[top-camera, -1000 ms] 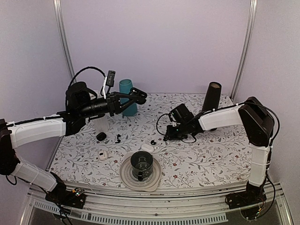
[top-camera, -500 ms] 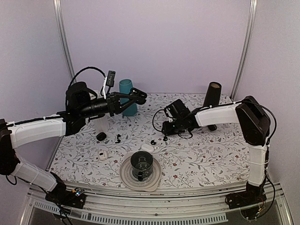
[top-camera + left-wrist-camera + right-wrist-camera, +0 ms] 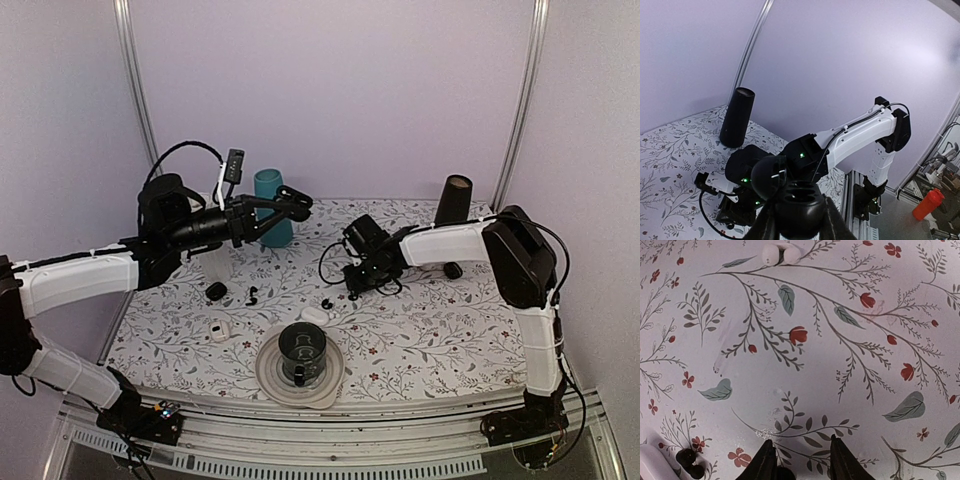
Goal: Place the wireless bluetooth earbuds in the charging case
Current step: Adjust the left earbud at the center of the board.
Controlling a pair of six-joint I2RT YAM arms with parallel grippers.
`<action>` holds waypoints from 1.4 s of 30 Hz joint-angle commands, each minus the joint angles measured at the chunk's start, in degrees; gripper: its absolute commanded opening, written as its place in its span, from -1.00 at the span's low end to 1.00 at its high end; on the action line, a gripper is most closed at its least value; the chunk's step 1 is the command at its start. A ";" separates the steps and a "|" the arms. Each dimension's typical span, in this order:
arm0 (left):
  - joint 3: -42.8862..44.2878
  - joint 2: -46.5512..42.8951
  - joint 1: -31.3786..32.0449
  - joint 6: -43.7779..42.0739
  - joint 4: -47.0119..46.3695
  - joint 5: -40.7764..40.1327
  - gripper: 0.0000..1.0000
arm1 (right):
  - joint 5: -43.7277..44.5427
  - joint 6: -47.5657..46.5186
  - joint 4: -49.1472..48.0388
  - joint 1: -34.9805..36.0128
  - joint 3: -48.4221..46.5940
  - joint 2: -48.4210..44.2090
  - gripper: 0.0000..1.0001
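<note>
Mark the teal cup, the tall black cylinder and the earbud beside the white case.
teal cup [image 3: 268, 207]: top external view, middle of its side wall.
black cylinder [image 3: 452, 203]: top external view, upper side wall.
earbud [image 3: 326, 303]: top external view, centre of the tiny black piece.

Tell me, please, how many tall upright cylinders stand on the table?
2. A teal cylinder stands at the back left of the table, and a black cylinder stands at the back right. Others may be hidden from view.
</note>
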State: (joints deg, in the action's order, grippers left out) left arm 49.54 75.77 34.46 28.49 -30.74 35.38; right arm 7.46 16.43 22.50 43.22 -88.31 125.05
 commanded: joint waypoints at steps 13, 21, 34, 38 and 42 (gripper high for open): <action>-0.50 -0.40 -0.81 -0.38 -1.32 0.65 -1.00 | 1.85 3.80 6.49 0.34 6.49 -6.06 -0.34; -0.75 -0.12 -0.80 0.40 -2.28 1.14 -1.00 | 0.47 8.29 6.28 0.29 9.73 -8.97 -0.37; -1.15 -0.37 -0.80 0.93 -2.83 1.10 -1.00 | -1.09 6.62 2.81 0.98 13.14 -14.05 -0.41; -1.45 -0.92 -0.79 0.74 -2.68 1.02 -1.00 | -3.51 3.91 -0.34 -0.28 13.15 -14.31 -0.40; -1.62 -1.40 -0.79 0.45 -2.13 0.73 -1.00 | -8.17 0.70 -3.82 -1.90 12.67 -13.43 -0.40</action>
State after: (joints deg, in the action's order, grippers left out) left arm 48.75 75.61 34.41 29.10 -31.51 35.70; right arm 4.03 21.10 23.53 43.13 -75.40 112.62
